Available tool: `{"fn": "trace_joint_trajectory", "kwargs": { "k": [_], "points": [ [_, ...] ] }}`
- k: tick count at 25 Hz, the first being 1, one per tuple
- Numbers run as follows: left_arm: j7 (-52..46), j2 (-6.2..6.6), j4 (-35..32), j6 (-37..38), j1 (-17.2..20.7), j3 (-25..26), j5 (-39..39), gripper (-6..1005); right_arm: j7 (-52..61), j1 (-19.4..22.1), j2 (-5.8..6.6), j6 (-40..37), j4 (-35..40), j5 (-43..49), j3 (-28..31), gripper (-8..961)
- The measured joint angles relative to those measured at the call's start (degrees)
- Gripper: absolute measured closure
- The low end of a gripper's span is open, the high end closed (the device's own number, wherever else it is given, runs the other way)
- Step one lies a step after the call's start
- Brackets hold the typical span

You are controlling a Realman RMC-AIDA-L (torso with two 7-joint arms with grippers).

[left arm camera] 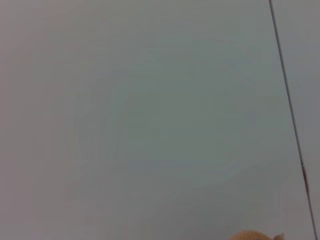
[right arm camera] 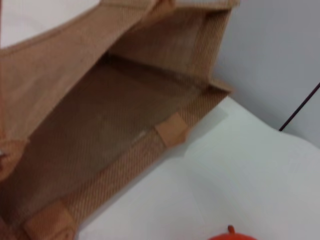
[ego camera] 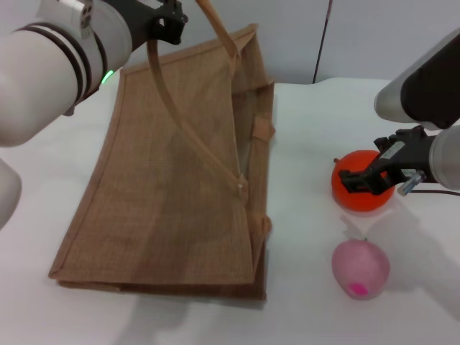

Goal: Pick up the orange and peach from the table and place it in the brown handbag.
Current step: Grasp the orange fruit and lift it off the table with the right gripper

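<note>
Far left, the left gripper (ego camera: 167,21) is up high with a looped handle (ego camera: 172,108) of the brown handbag (ego camera: 172,208) pinched in its closed jaws, lifting the upper side so the mouth gapes toward the fruit. The bag lies across the white table (ego camera: 309,144), its woven inside open to the right wrist view (handle patches showing along the rim). Moving right, the peach (ego camera: 361,269) sits alone on the table near the front, just apart from the orange (ego camera: 359,194). The right gripper (ego camera: 368,178) is well above the table, black fingers spread wide but not yet around the orange, orange on the table.
</note>
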State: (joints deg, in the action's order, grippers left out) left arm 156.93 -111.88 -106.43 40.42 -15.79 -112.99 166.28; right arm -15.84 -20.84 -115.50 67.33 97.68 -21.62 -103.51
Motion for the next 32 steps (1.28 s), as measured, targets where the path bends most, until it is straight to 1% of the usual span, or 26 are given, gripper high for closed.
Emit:
{"fn": "trace_joint_trajectory", "kwargs": {
  "k": [7, 12, 15, 23, 32],
  "points": [
    [0.27, -0.09, -0.02, 0.00, -0.20, -0.09, 0.00, 877, 0.05, -2.91, 0.07, 1.40, -3.16, -0.06, 0.90, 174],
    [0.29, -0.10, 0.24, 0.00, -0.30, -0.09, 0.00, 877, -0.17, -3.64, 0.10, 2.10, -4.43, -0.03, 2.24, 176],
    [0.30, -0.10, 0.30, 0.00, -0.36, -0.10, 0.00, 877, -0.33, -4.46, 0.10, 2.12, -6.48, -0.03, 2.83, 177],
    [0.30, -0.24, 1.85, -0.53, -0.63, -0.17, 0.00, 877, -0.37, -6.68, 0.09, 2.10, -11.38, 0.40, 2.67, 181],
    [1.06, -0.93, 3.20, -0.37, -0.72, -0.14, 0.00, 877, -0.62, -7.20, 0.01, 1.87, -11.12, 0.50, 2.48, 185]
  ]
}}
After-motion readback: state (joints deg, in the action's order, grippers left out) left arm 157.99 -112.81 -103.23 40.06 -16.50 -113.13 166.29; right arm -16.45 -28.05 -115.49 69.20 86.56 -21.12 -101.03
